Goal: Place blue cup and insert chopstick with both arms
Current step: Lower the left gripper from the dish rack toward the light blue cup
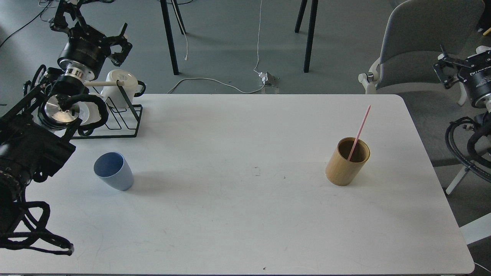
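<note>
The blue cup [113, 170] stands upright on the left part of the white table [245, 214], mouth up and empty. The pink chopstick [360, 128] leans inside a tan cylinder holder [347, 163] on the right part of the table, its top end pointing up and to the right. My left gripper [92, 23] is raised beyond the table's far left corner, well behind the cup, its fingers spread with nothing between them. My right gripper [450, 67] hangs off the table's right side, partly cut by the frame edge, far from the holder.
A black wire rack [122, 119] with a pale wooden rod and a white mug [119, 86] stands at the table's far left corner, just under my left arm. A grey chair [418, 42] is beyond the far right corner. Cables lie on the floor.
</note>
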